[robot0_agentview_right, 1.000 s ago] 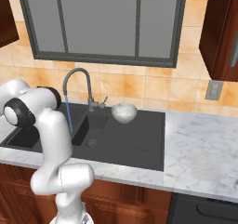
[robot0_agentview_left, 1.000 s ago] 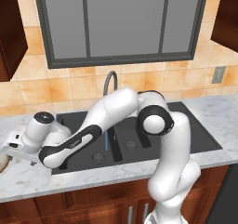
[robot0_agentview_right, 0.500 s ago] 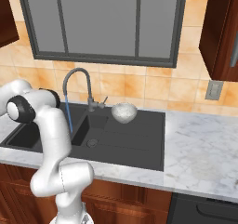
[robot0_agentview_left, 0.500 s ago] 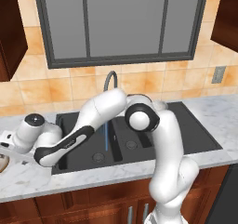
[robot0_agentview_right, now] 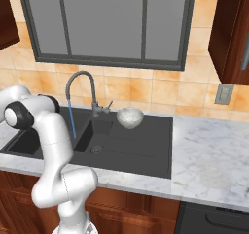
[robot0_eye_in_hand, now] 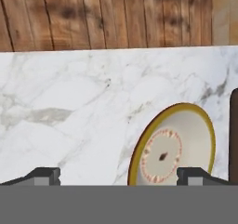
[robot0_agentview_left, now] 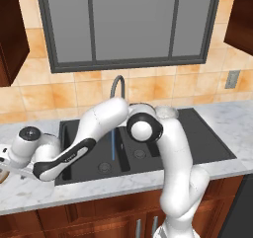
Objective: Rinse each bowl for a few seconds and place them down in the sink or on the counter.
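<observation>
Reaching farther left, open fingers [robot0_eye_in_hand: 118, 176] hover above shallow bowl [robot0_eye_in_hand: 173, 146] on counter [robot0_eye_in_hand: 69, 107].

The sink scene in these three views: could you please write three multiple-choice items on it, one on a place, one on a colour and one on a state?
1. Where does the speckled bowl stand?
A. on the sink's flat drainboard, right of the tap
B. in the big basin
C. on the marble counter by the wall socket

2. What colour is the rim of the shallow bowl in the hand view?
A. blue
B. tan-yellow
C. black

3. What is the state of the tap?
A. running, with a thin stream
B. off and dry
C. covered by a cloth

Answers: 1 A, the right base view shows it on the dark drainboard beside the tap. 2 B, a tan-yellow ring edges its pale inside. 3 A, a blue stream falls from the spout into the basin.
</observation>
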